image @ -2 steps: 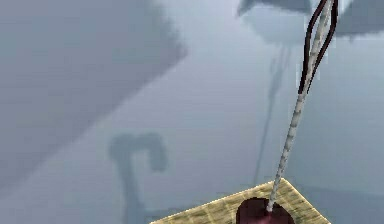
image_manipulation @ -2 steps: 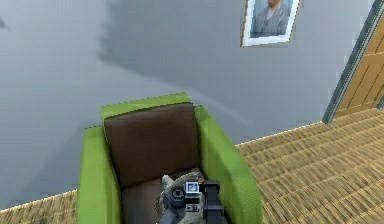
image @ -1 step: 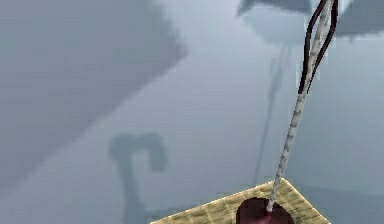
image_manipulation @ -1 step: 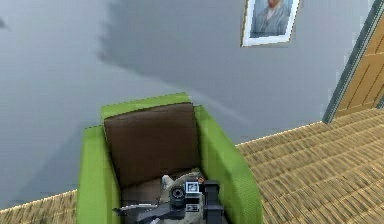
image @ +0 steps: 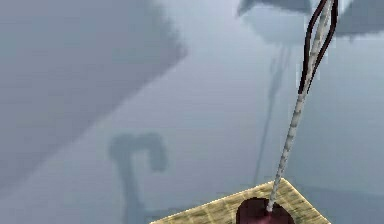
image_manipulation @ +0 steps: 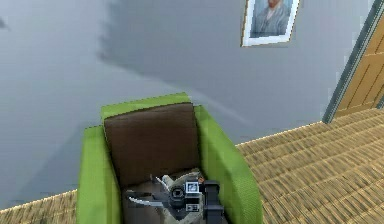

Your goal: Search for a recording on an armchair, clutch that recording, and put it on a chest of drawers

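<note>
The arm (image_manipulation: 212, 208) stuck up from the bottom edge of the arm side view, over the front edge of the seat of a green chair (image_manipulation: 95, 165). At the arm's end sat a small white square (image_manipulation: 188, 187) with black marks, too small to read. The dark gripper (image_manipulation: 168, 193) was just left of it, low at the seat. A grey thing (image_manipulation: 145, 192) lay on the seat at the gripper. It could not be told if that was the recording, or if the gripper had hold of anything.

The chair's back was brown and stood by a grey wall (image_manipulation: 60, 70). A picture (image_manipulation: 270, 20) hung up high, and a door (image_manipulation: 365, 70) showed at the right edge.

In the forward view, a thin pole (image: 290, 130) stood on a dark red foot (image: 265, 212) on the woven floor (image: 215, 213).
</note>
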